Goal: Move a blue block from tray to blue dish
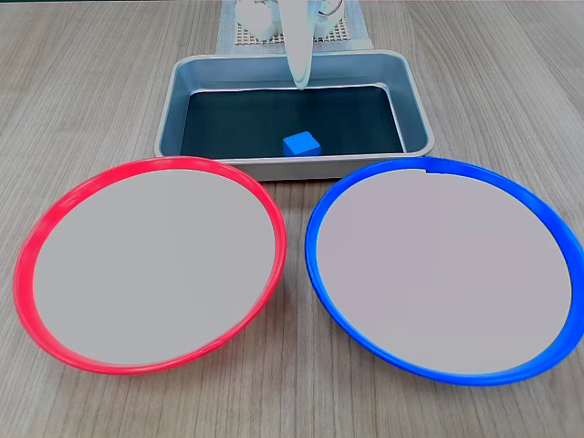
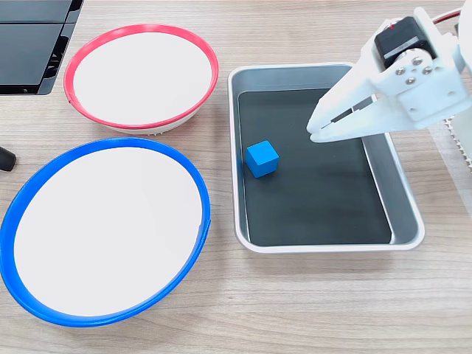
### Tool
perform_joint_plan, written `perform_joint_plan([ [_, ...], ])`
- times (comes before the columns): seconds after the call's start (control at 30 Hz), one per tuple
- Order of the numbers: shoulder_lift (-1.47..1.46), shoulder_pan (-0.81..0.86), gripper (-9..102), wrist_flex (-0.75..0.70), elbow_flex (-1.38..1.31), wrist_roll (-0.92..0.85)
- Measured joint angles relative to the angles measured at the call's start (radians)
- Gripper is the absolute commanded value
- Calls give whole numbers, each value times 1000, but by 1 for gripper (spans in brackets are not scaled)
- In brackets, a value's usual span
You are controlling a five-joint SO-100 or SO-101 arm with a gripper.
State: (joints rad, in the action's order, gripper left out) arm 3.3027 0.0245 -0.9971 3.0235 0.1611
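Nearest, the blue dish (image 1: 444,374) sits empty; the blue block (image 2: 262,158), seemingly light and rigid, suits opposite-face grasping in the tray (image 2: 402,192); fingers (image 2: 335,118) nearly together above.

Bright, even light; soft shadows, sharp focus, no glare.

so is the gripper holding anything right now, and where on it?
Nothing held. The gripper hangs over the tray, apart from the blue block, which lies on the tray bottom.

Office or lab: wood-grain desk (image 1: 91,82).
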Motion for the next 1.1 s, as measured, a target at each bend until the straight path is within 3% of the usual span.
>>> perform_joint_plan([
  [0.2, 0, 0, 0, 0, 0, -6],
  [0.33, -64, 31, 2, 32, -29, -137],
  [0.53, -482, 46, 0, -29, -390, -611],
  [0.8, -1163, 60, 1, -328, -1169, -1063],
  [0.9, -1376, 61, 6, -457, -1391, -1321],
  [0.97, -1549, 61, 7, -534, -1526, -1582],
  [1.03, -1600, 69, 8, -549, -1560, -1675],
  [1.1, -1732, 95, 13, -594, -1664, -1888],
])
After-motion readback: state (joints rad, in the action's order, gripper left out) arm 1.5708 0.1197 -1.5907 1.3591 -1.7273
